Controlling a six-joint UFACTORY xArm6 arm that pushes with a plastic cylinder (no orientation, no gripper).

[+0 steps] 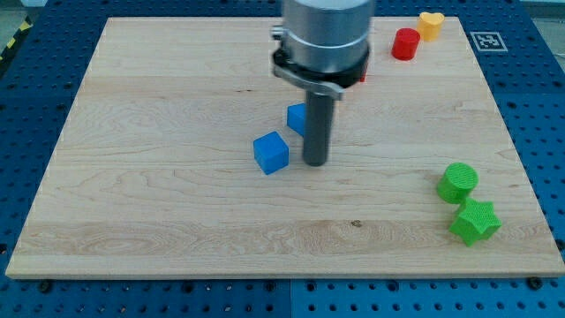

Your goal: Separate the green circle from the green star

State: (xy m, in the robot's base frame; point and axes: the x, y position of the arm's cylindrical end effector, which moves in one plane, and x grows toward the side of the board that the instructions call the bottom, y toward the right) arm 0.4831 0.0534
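The green circle (457, 181) sits near the board's right edge, low in the view. The green star (474, 221) lies just below it and slightly right, touching or nearly touching it. My tip (315, 162) rests on the board near the middle, far to the left of both green blocks. It stands just right of a blue cube (271, 152). A second blue block (297, 117) sits right behind the rod, partly hidden by it.
A red cylinder (405, 43) and a yellow heart-like block (430, 24) sit at the top right of the wooden board (159, 106). A red bit shows behind the arm's body (361, 75). A blue pegboard table surrounds the board.
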